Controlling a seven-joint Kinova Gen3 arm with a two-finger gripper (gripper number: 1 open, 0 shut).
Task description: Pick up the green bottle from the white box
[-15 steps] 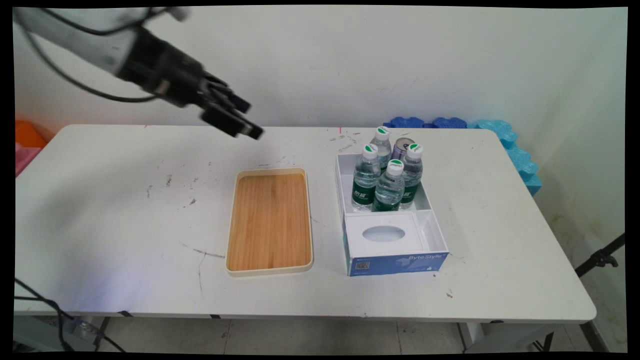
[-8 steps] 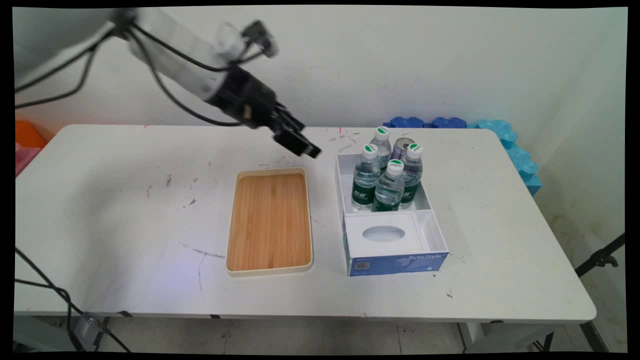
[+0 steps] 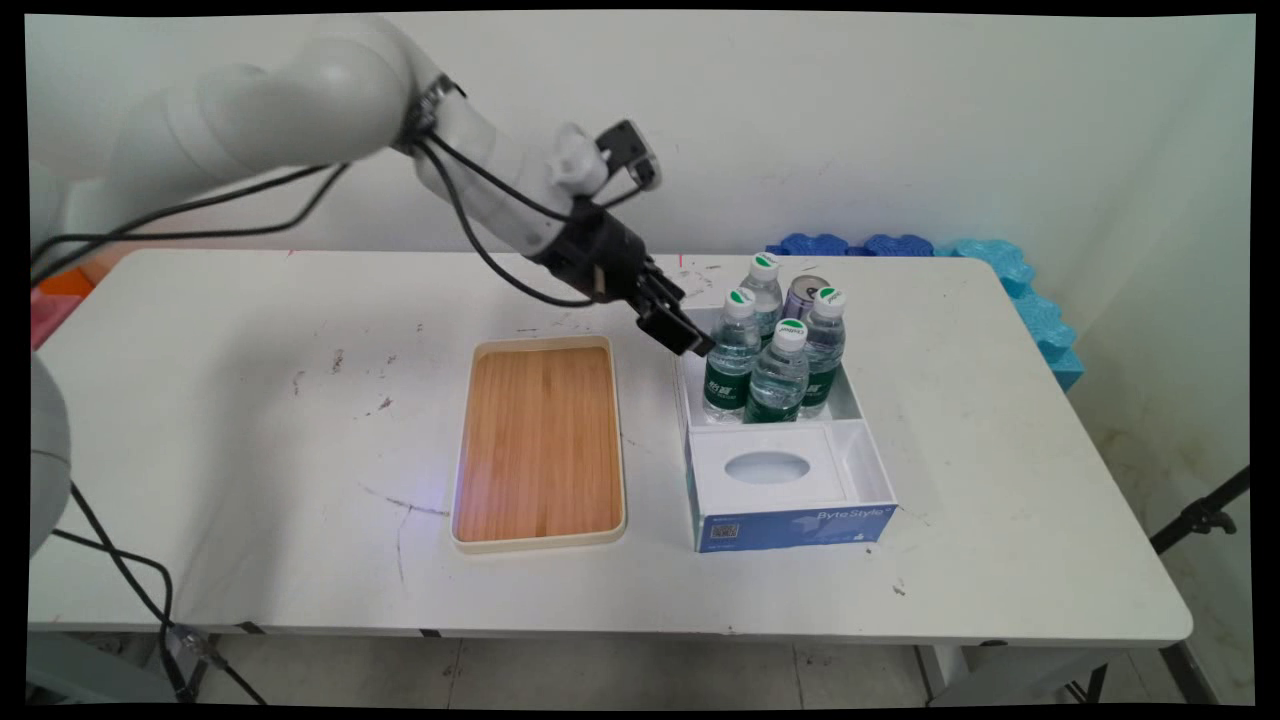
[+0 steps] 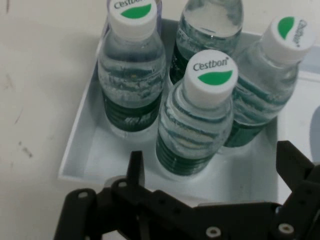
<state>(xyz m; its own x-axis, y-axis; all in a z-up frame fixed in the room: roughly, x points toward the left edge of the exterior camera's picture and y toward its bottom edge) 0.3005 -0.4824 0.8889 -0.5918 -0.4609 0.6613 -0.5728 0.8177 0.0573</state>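
Note:
My black gripper hangs open at the left rim of a white box with a blue front. Several clear water bottles with white-and-green caps stand in the box's far compartment. The left bottle is nearest, just right of my fingertips and not touching them. In the hand view that bottle stands a little beyond my open gripper, with another bottle to its left and one to its right. Nothing is held.
A purple can stands behind the bottles. The box's near compartment holds a white insert with an oval hole. A wooden tray with a cream rim lies left of the box. Blue foam pieces line the table's far right edge.
The arm has swung from the upper left down and to the right, bringing the gripper from above the table's far side to the box's left rim beside the bottles.

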